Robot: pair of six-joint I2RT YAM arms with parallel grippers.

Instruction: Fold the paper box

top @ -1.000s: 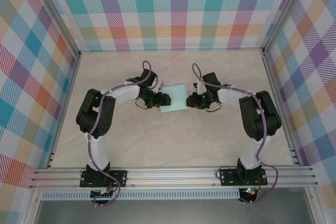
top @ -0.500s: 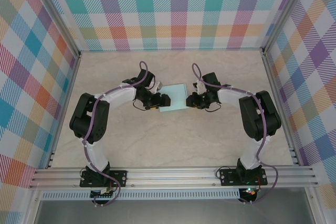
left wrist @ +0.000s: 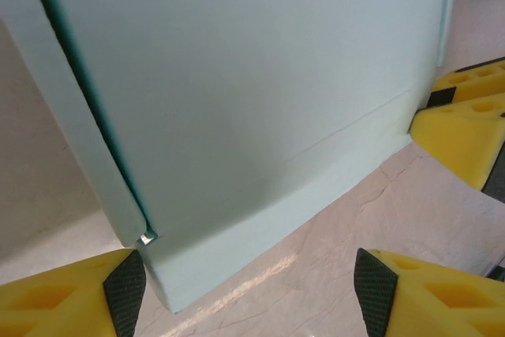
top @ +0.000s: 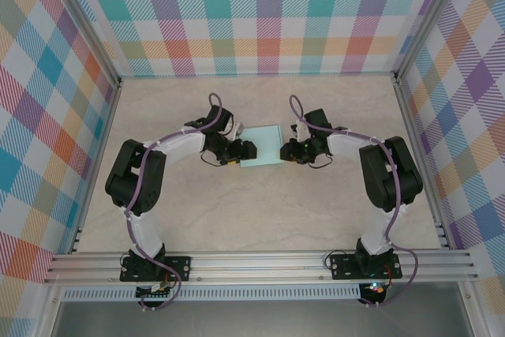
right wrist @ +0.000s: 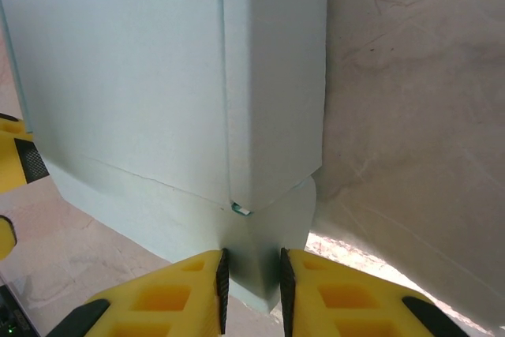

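box, lying on the table at frame centre, has an edge flap pinched by the right gripper while the left gripper straddles its corner, jaws apart; a hard tug could crease or tear the thin card.

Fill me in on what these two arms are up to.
Both arms are working on a pale mint paper box in the middle of the table. The right gripper has its fingers pinched on a thin card edge at one end of the box. The left gripper is open at the opposite side, with its fingers spread around a corner and not clamping it. The card already looks box-shaped rather than flat.
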